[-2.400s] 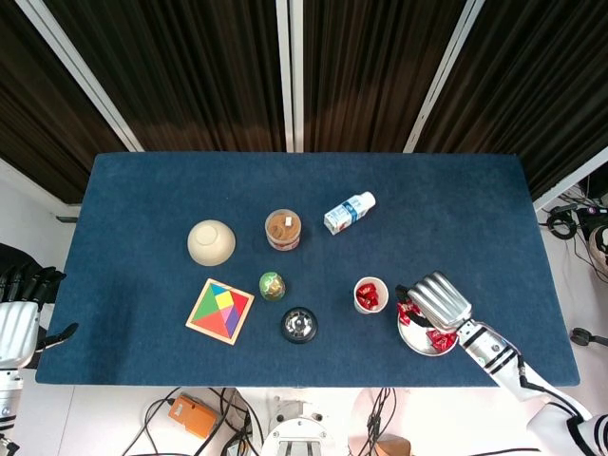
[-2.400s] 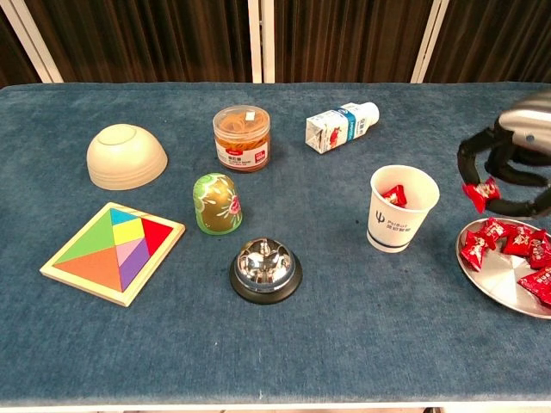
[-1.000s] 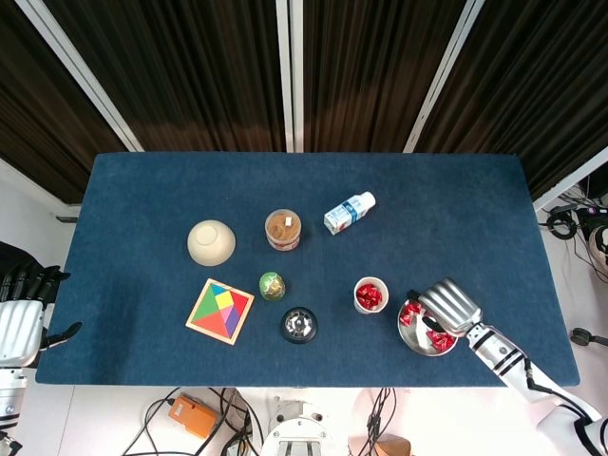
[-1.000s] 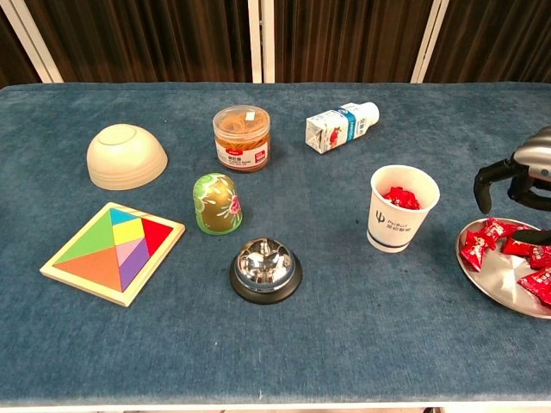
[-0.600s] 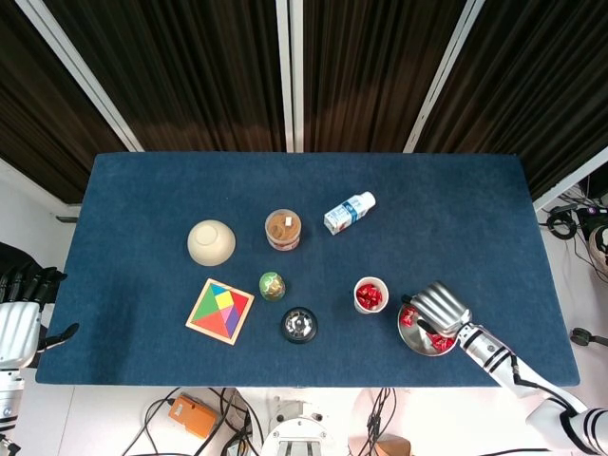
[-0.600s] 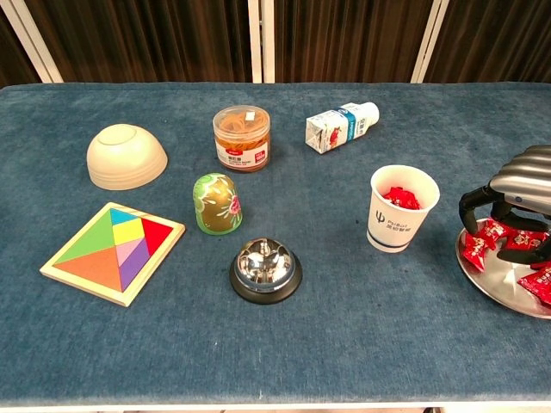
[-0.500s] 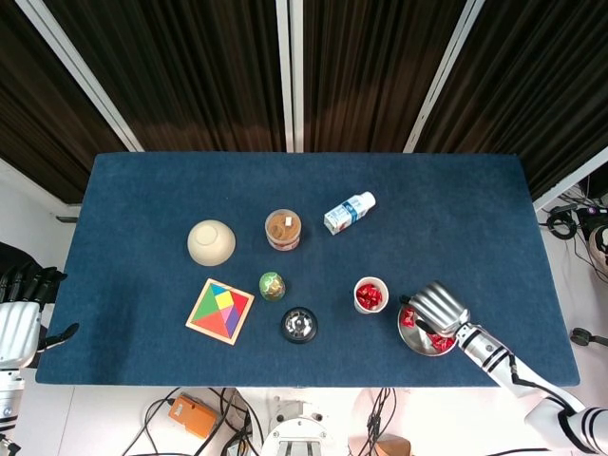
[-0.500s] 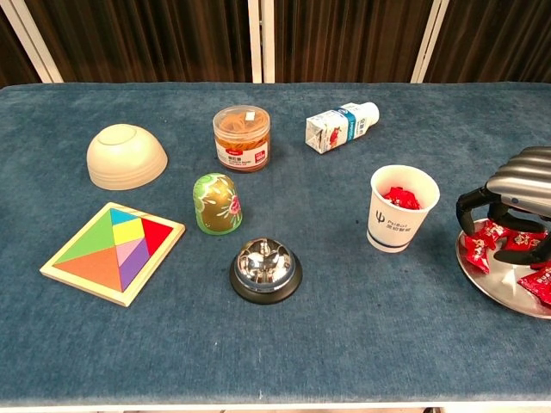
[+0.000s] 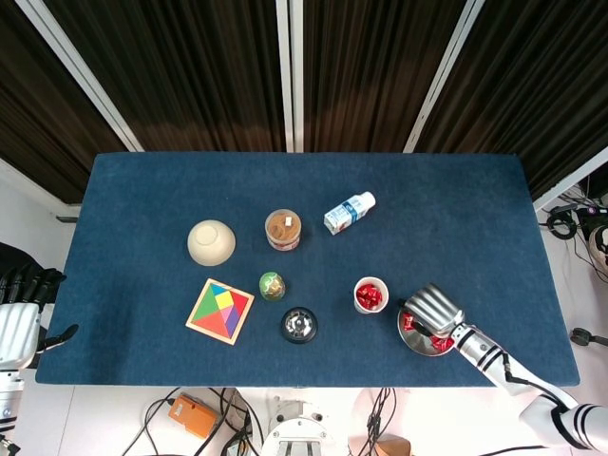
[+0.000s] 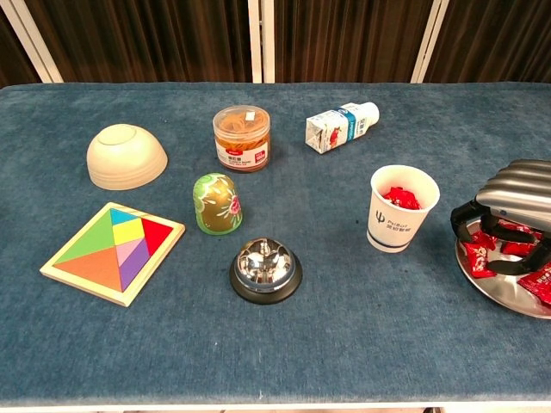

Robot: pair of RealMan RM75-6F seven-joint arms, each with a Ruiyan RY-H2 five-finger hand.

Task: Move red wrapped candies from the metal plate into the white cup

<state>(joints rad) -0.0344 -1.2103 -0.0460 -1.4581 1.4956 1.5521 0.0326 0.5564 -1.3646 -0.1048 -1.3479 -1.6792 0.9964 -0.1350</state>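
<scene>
A blue cloth-covered table (image 9: 456, 209) stands before dark curtained panels. Just right of the white cup (image 10: 401, 209), the right hand (image 10: 515, 206) is lowered over the metal plate (image 10: 499, 288), palm down, fingers curled onto the red wrapped candies (image 10: 476, 256) there; whether it pinches one I cannot tell. More red candy lies inside the cup. The chest view shows the curled dark fingertips (image 10: 458, 222) among the wrappers; the head view shows the back of that hand, a dark finger over the plate and the forearm running off the table's near edge, and alone shows the left hand (image 9: 19, 318), far left of the cup off the table, fingers apart and holding nothing.
</scene>
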